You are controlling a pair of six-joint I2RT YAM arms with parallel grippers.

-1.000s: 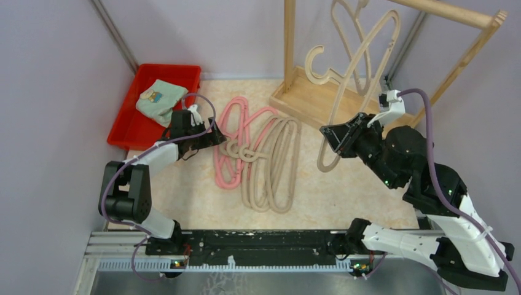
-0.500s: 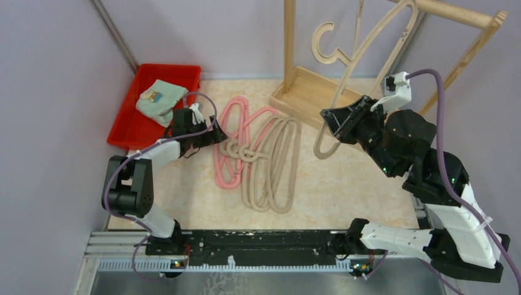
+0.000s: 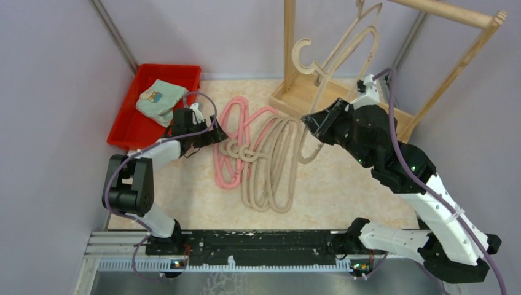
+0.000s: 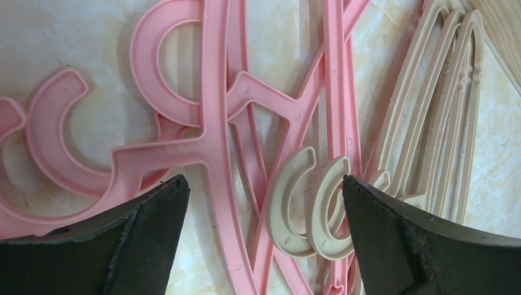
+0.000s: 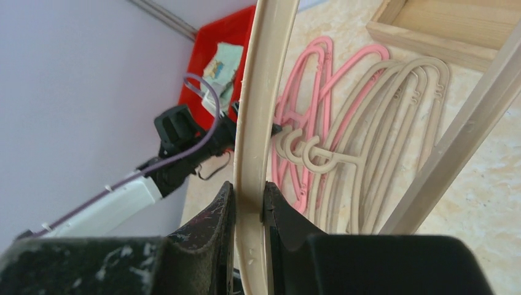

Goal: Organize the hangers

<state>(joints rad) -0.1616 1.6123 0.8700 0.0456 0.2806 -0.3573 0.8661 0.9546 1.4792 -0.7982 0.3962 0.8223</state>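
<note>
With the right fingers clamped on the beige hanger, swing its hook, apparently short of the rack rail, over it. The left fingers stand apart above the pink hangers.

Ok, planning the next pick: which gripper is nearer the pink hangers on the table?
Left. The left gripper is open directly over the pink hangers; the right gripper is off to their right, shut on a beige hanger.
</note>
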